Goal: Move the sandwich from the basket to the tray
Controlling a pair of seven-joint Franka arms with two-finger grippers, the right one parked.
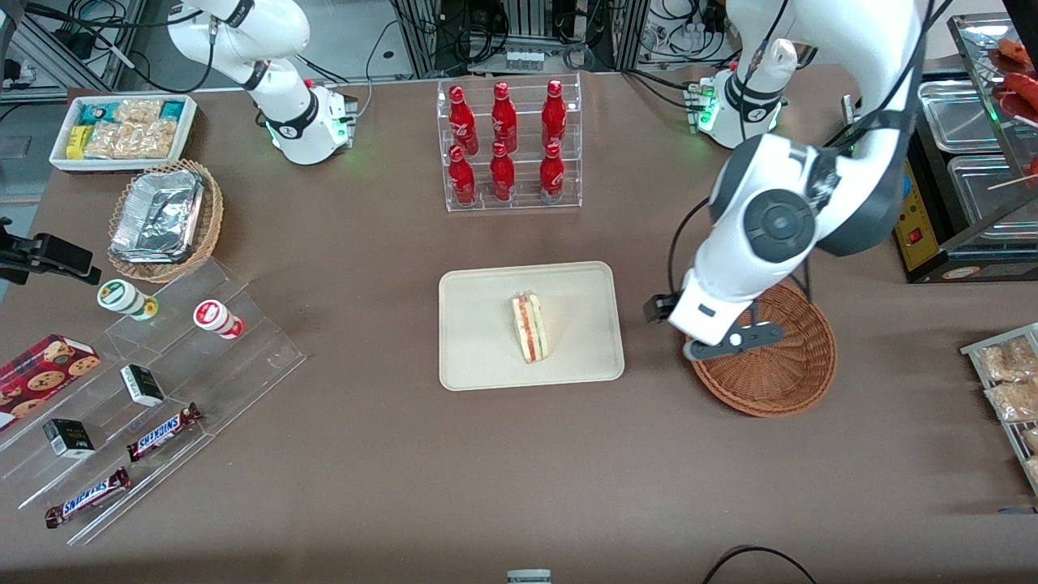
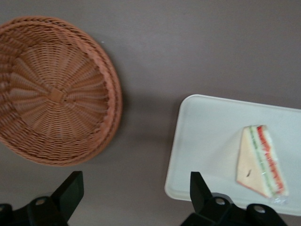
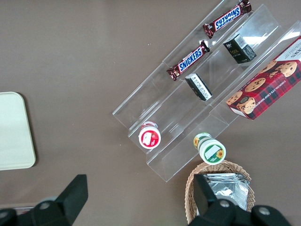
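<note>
Sandwich (image 1: 529,328) lies on the tray (image 1: 478,357), delivered; gripper (image 2: 134,197), jaws apart and empty, hangs between basket (image 1: 799,381) and tray.

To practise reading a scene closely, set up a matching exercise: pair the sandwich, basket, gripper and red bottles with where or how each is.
Things:
1. sandwich
2. basket
3. gripper
4. red bottles

States:
A. holds nothing
B. in a clear rack
C. lying on the tray
D. open, above the table between basket and tray

Pairs: 1-C, 2-A, 3-D, 4-B
</note>
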